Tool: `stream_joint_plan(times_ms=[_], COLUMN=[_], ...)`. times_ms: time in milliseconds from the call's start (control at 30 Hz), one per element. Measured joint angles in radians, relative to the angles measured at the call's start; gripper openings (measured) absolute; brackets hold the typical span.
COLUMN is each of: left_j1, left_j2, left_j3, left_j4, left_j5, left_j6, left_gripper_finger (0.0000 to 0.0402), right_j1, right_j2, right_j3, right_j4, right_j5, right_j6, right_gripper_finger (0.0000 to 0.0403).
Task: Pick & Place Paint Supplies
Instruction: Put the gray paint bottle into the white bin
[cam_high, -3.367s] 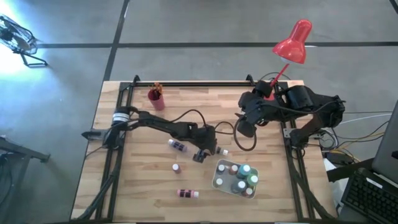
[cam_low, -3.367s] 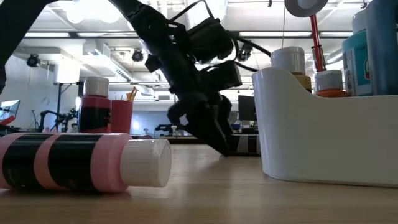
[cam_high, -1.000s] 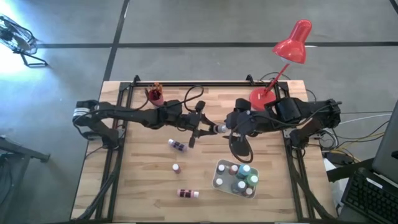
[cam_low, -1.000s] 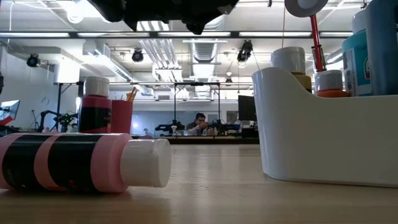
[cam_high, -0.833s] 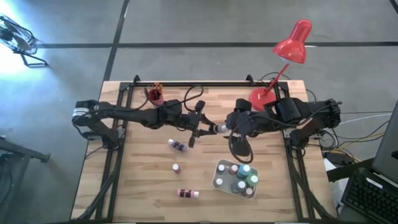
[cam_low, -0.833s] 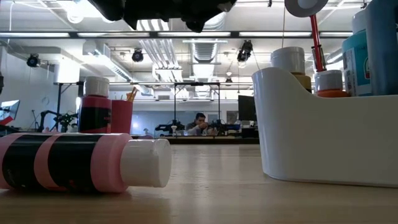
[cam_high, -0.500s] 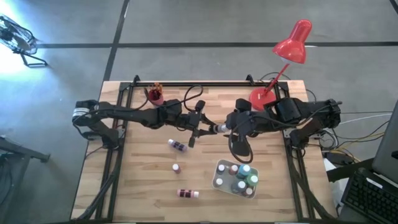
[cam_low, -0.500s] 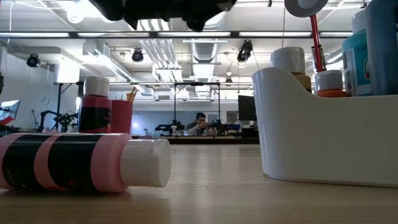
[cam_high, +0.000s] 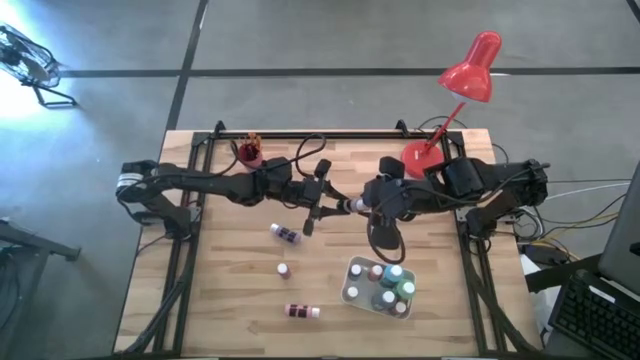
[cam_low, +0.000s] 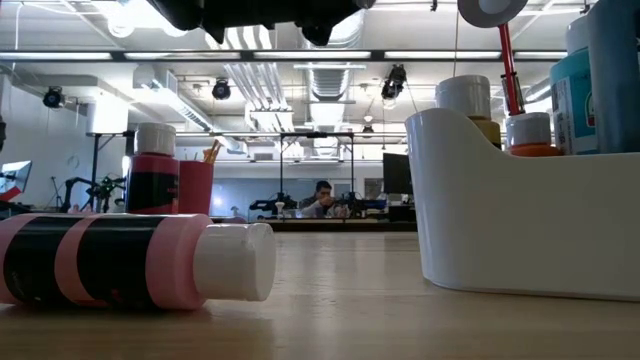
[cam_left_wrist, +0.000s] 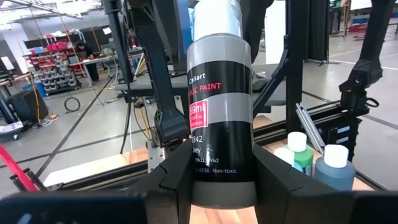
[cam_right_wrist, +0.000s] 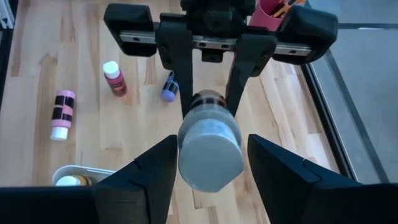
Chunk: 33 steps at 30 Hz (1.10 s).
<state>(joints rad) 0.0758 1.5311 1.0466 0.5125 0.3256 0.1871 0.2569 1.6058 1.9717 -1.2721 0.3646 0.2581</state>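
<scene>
From my low camera, both my arms are cut off by the frame's top edge, so neither gripper shows there. The white plastic caddy (cam_low: 520, 210) runs off the right edge. In my left wrist view the grey-labelled paint bottle (cam_left_wrist: 220, 118) loses its cap past the top edge, and its finest label print is too small to read
</scene>
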Motion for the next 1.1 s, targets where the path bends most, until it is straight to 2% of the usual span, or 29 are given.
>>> stream_joint_plan(times_ms=[500, 900, 1100], left_j1=[0.0, 0.0, 0.0], left_j2=[0.0, 0.002, 0.002], left_j3=[-0.001, 0.0, 0.0], left_j4=[-0.008, -0.011, -0.002], left_j5=[-0.002, -0.001, -0.001], left_j6=[0.007, 0.014, 0.013], left_gripper_finger=[0.012, 0.012, 0.012], right_j1=[-0.002, -0.003, -0.003], right_j2=[0.0, 0.0, 0.002], right_j3=[0.0, -0.015, -0.032], right_j4=[0.03, 0.026, 0.024], right_j5=[0.001, 0.001, 0.001], right_j6=[0.001, -0.003, -0.004], right_gripper_finger=[0.0155, 0.0186, 0.0178])
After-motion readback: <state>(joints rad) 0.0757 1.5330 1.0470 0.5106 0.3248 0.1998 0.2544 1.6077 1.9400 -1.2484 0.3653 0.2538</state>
